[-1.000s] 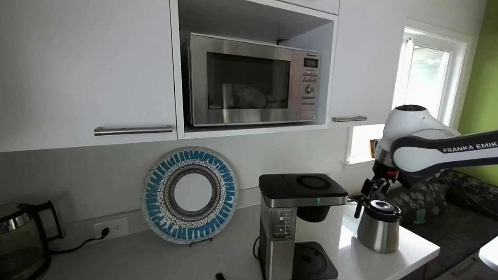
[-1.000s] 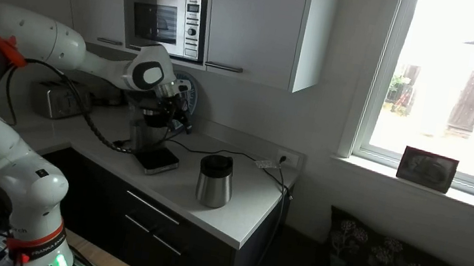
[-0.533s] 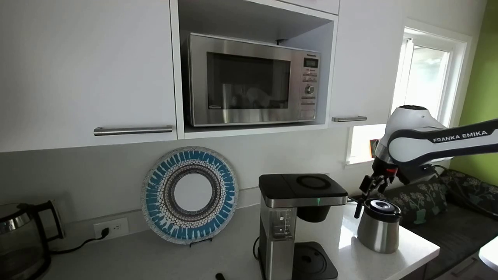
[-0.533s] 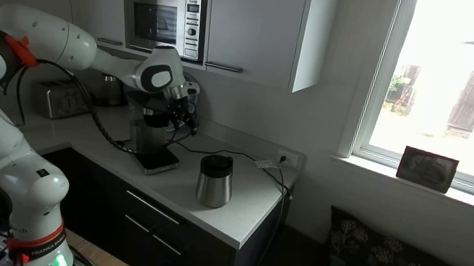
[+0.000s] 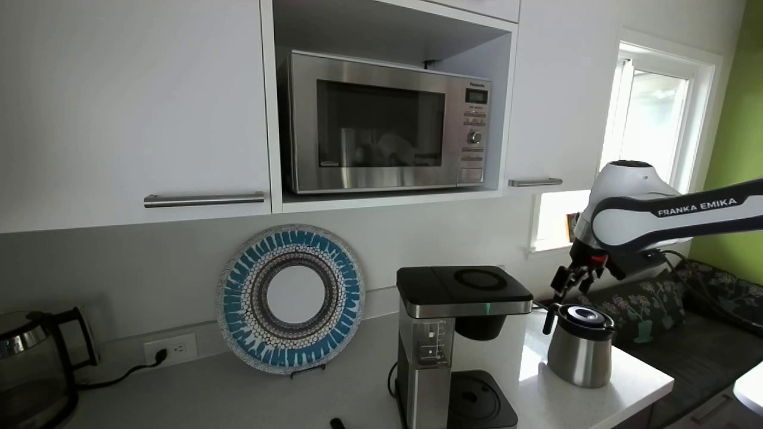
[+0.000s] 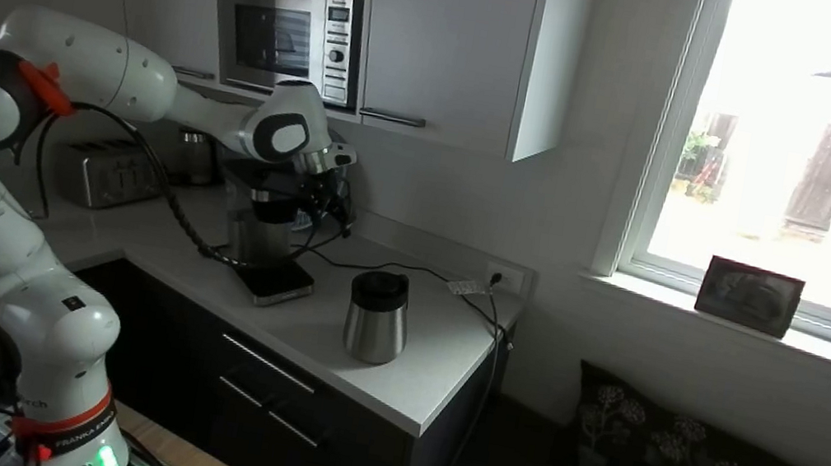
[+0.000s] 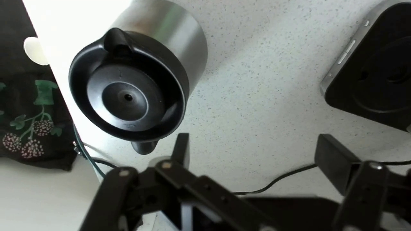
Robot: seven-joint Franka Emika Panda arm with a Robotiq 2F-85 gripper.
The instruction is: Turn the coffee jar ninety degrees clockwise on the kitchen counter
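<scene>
The coffee jar is a steel carafe with a black lid and a black handle. It stands upright on the white counter in both exterior views, its steel body showing here [image 5: 581,360] and here [image 6: 375,331]. In the wrist view its lid [image 7: 125,96] is at the upper left, with a short black piece [image 7: 144,147] sticking out below the rim. My gripper [image 7: 252,150] is open and empty, with bare counter showing between the fingers. It is above the counter, apart from the jar, on the handle side in an exterior view [image 5: 569,289].
A coffee maker [image 5: 465,292] stands beside the jar; its black base [image 7: 375,77] is at the right in the wrist view. A black cable [image 7: 282,176] runs along the counter behind. The counter's end edge [image 6: 457,394] is near the jar. Cabinets [image 6: 445,46] hang above.
The arm has moved a little toward the jar's end of the counter, to the right in an exterior view, and the gripper has stayed at about the same height. The jar has not moved.
</scene>
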